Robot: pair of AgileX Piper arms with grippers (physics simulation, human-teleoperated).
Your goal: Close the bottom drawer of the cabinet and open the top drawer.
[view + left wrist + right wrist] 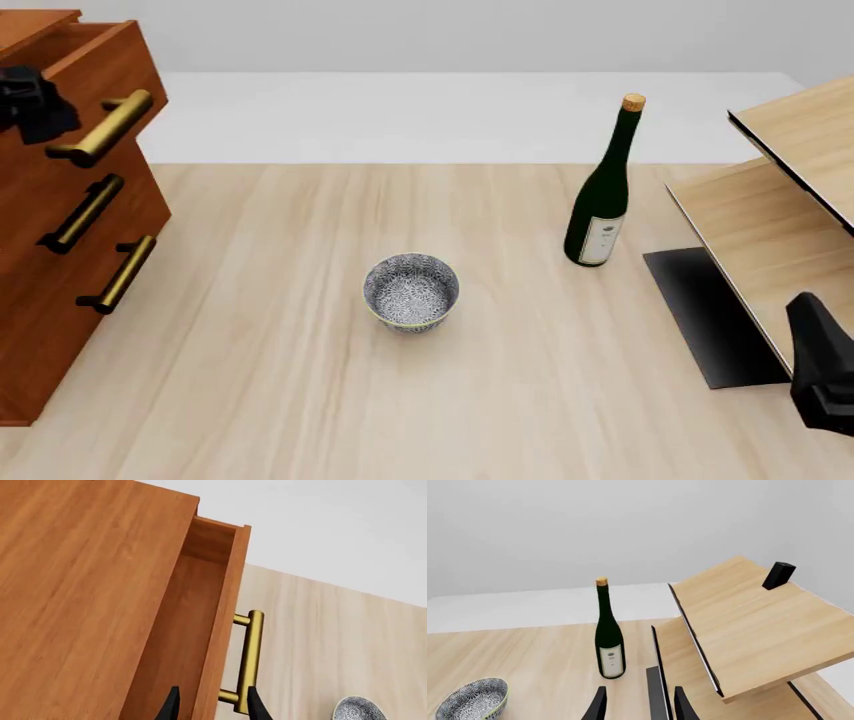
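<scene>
Standing at the far left of the surface [267,400], the cabinet [40,330] has its top drawer [100,60] pulled out a bit. The bottom drawer [67,310] looks pushed in. The left gripper [212,707] sits at the top drawer's front, fingers [257,705] apart around the board and handle [250,660]. The bottle [603,190] has a white label, too small to read. The right gripper [639,707] hangs low by the shelf unit [787,200], fingers apart.

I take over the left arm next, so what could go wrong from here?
1. The left gripper straddles the top drawer front panel, not the handle; the pull may slip.
2. Pulling further could draw the drawer too far out of the cabinet.
</scene>
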